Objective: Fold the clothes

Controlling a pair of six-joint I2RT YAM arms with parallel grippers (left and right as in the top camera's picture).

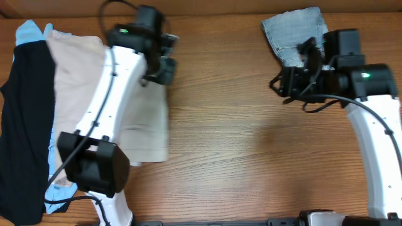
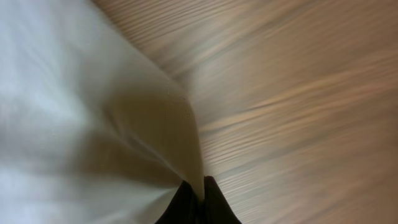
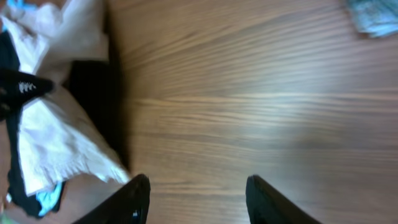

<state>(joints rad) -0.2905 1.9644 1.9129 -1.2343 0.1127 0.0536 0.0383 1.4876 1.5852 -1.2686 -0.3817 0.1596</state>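
A beige garment (image 1: 146, 119) lies spread on the left half of the wooden table (image 1: 251, 144). My left gripper (image 1: 157, 69) is shut on its far right corner; in the left wrist view the cloth (image 2: 112, 112) is pinched between the shut fingers (image 2: 199, 196) and lifted off the wood. A folded grey denim piece (image 1: 292, 31) sits at the back right. My right gripper (image 1: 295, 78) is open and empty beside it, above bare wood (image 3: 199, 193).
A pile of clothes lies at the far left: a black garment (image 1: 25, 125) and a light blue one (image 1: 28, 31). The pile also shows in the right wrist view (image 3: 50, 124).
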